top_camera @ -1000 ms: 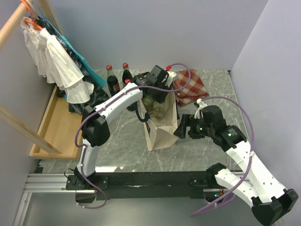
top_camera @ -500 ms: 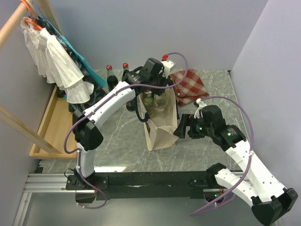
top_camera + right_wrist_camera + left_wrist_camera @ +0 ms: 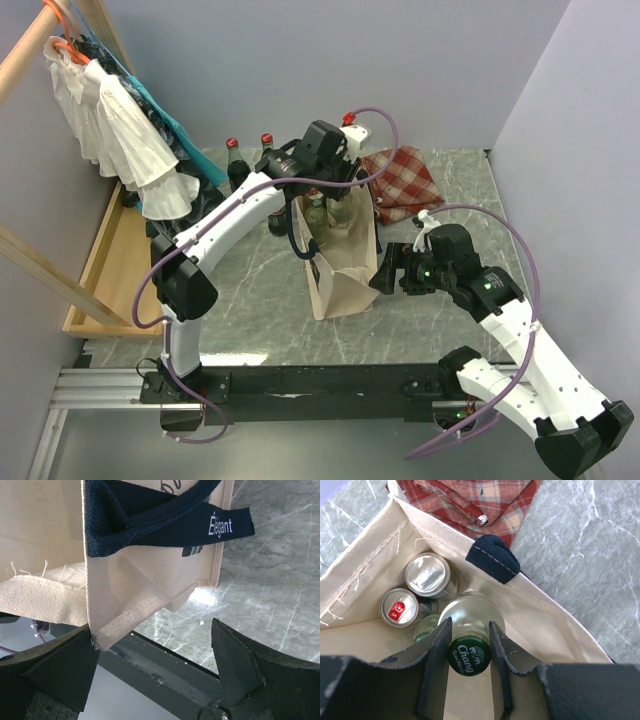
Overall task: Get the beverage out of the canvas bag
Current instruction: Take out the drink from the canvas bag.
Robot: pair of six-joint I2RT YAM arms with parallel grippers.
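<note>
left arm: the white jointed arm (image 3: 235, 210) has swung its elbow out to the left and drawn the wrist up over the bag mouth.
bag: the tall cream canvas bag (image 3: 345, 285) with navy handles stands unmoved, mid-table.
right gripper (image 3: 150, 652): jaws wide, holding nothing, beside the bag's lower corner as before.
left gripper (image 3: 468, 642): clamped on the bottle's neck.
beverage: the clear glass bottle with green cap (image 3: 469, 655) is raised, yet still inside the bag mouth, above two silver-topped cans (image 3: 427, 575).
meaning: the lift-out looks begun; the rim is not yet cleared.
</note>
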